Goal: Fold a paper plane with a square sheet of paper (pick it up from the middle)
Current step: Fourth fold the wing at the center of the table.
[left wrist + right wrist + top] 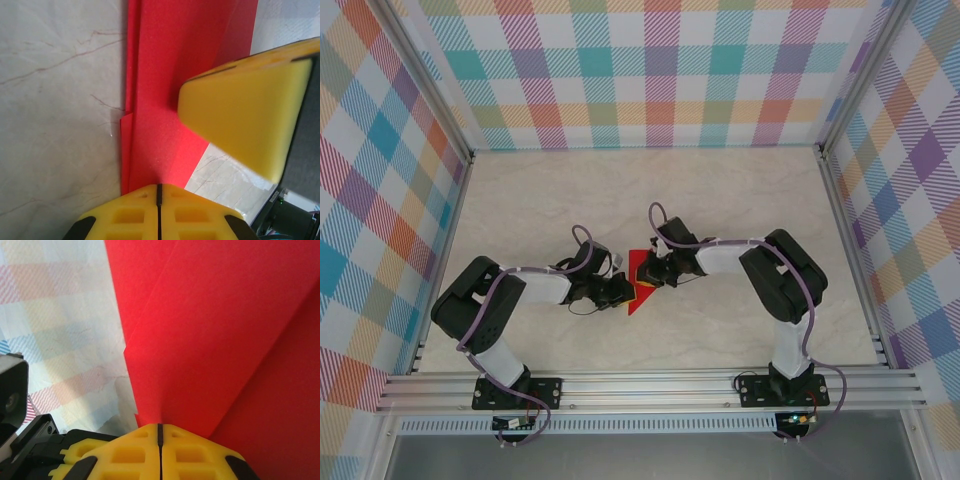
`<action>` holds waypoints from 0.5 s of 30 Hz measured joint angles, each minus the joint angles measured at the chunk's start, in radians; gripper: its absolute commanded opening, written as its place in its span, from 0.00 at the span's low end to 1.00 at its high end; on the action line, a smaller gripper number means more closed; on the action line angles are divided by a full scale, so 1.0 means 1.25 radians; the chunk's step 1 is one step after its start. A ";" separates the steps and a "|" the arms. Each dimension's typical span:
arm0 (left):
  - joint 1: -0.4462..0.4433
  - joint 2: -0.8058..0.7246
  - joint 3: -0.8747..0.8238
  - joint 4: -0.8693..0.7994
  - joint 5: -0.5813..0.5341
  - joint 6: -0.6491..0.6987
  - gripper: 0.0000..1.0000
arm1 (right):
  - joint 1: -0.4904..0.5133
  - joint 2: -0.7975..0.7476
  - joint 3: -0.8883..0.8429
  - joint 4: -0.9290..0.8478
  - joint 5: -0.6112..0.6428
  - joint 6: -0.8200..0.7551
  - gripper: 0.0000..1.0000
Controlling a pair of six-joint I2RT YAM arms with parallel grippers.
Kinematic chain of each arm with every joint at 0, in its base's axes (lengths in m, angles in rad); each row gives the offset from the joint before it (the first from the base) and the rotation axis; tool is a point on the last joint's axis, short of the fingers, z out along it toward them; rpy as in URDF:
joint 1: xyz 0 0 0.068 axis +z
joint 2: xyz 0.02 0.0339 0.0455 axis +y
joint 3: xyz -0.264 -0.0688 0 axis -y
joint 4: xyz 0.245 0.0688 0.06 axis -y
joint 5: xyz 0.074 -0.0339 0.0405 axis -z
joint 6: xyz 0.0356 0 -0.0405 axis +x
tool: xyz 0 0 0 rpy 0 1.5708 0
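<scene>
The marble-patterned table (pixel 720 200) carries the whole work. Seen from above, the left arm (pixel 510 300) reaches in from 8 o'clock and the right arm (pixel 760 265) from 4 o'clock, and they meet near the table centre, slightly toward 6 o'clock.

The left gripper (pixel 620 292) is closed. In its wrist view the two yellow fingers meet with no gap, and the red paper runs out from between them, so it is pinching the paper. The right gripper (pixel 658 272) is closed in the same way, clamped on the paper from the opposite side. One right finger (pixel 245 120) lies flat against the paper at 3 o'clock in the left wrist view.

The square sheet of paper (pixel 640 272) sits between the two grippers, folded into overlapping layers. One narrow tip points toward 6 o'clock. Whether it rests on the table or is lifted slightly cannot be told.

The stacked fold edges (pixel 125 120) sit stepped, not flush, at 9 o'clock in the left wrist view.

Procedure for this step, as a judgement:
1. Hold both pinches firm so the layers do not slide.
2. Move the two grippers together, because uneven pulling would likely tear or skew the thin paper.
3. Align the stepped edges before pressing any crease.
4. Press along the fold line, not across it.
</scene>
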 measured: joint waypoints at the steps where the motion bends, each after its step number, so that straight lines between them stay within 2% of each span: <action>1: 0.000 -0.001 0.000 0.000 -0.001 0.002 0.07 | 0.004 0.000 0.000 -0.001 0.001 0.000 0.06; 15: -0.001 -0.023 0.000 -0.030 -0.044 0.030 0.03 | 0.005 0.010 -0.023 0.059 0.008 0.037 0.05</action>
